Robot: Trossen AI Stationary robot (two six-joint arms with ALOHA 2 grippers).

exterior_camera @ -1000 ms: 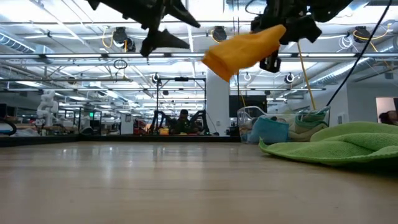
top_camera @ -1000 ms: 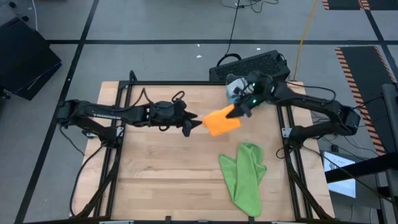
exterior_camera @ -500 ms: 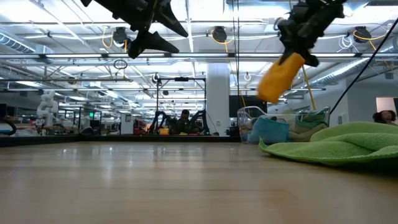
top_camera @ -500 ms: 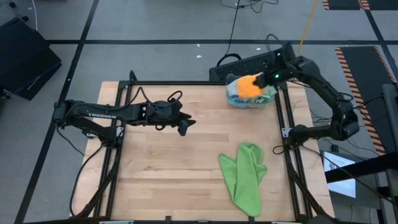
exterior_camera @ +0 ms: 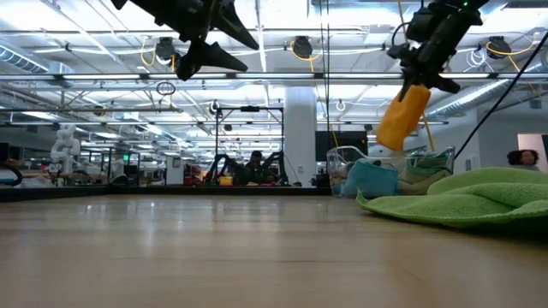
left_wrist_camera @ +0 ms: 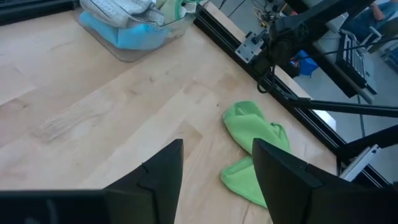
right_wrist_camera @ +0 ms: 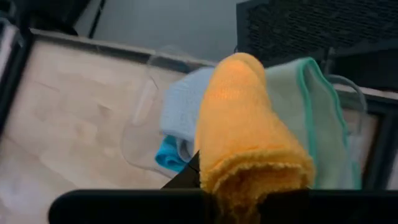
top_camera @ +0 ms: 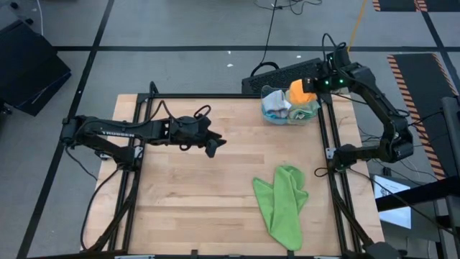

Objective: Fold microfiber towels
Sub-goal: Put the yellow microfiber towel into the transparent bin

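My right gripper (top_camera: 313, 85) is shut on a folded orange towel (top_camera: 298, 91) above a clear bin (top_camera: 272, 116) at the table's far right corner. The bin holds folded blue (right_wrist_camera: 169, 155), grey (right_wrist_camera: 180, 106) and sage green (right_wrist_camera: 305, 118) towels. A lime green towel (top_camera: 284, 203) lies crumpled flat on the table at the near right. My left gripper (top_camera: 214, 144) is open and empty, raised over the table's middle, its fingers (left_wrist_camera: 163, 171) pointing toward the lime towel (left_wrist_camera: 252, 134). My right gripper pinches the folded orange towel by its upper end (exterior_camera: 415, 85) between its two fingers, several layers thick. The fingers come from above, pointing down. The towel hangs below the gripper (exterior_camera: 402, 120), lifted clear above the bin's towels.
Black rails (top_camera: 330, 155) frame the wooden table on the left, right and far sides. A black mesh box (top_camera: 287, 72) stands behind the bin, off the table. There is bare wood between the left gripper and the lime towel.
My right gripper has carried the orange towel from the table's middle toward the far right corner, over the bin, tipping so that the towel now hangs down instead of lying level. My left gripper has drawn back a little toward the table's left.
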